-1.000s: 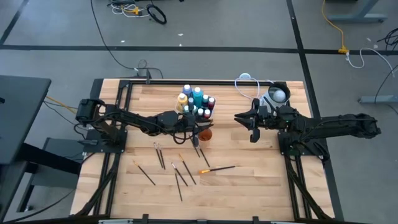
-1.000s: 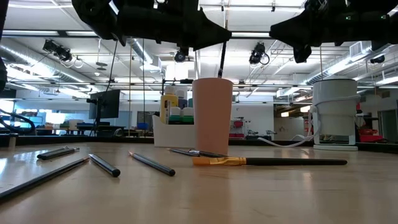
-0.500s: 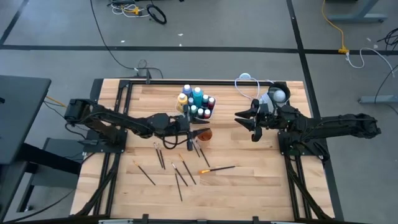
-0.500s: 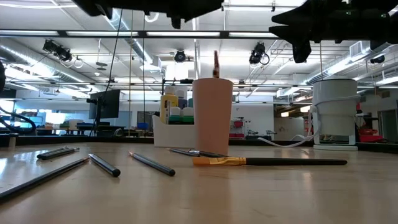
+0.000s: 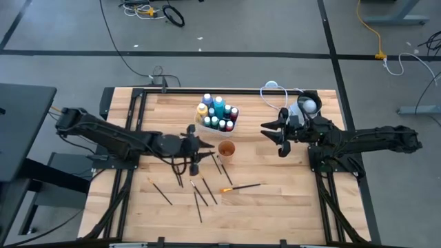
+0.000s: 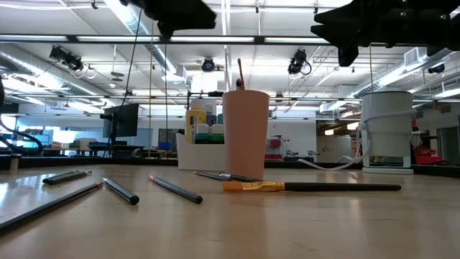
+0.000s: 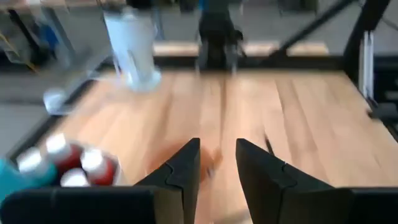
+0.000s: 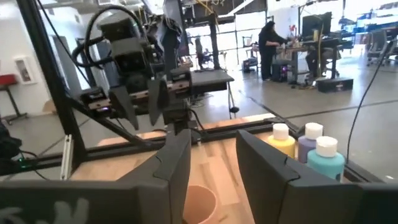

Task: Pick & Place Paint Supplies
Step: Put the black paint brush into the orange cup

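While 1 brush (image 6: 240, 75) stands in the cup (image 5: 226, 149), both grippers (image 5: 195, 148) (image 5: 273, 133) hover parted, empty

No text, label, brand, number or sign can be read anywhere in these views; any markings on the bottles (image 5: 218, 114) are too small to make out.

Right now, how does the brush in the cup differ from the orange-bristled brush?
The brush in the cup stands upright, only its tip showing above the rim of the pink cup; the orange-bristled brush lies flat on the table, fully visible. The cup brush is already stowed; the orange-bristled one still lies loose among other brushes. Neither is held by a gripper.
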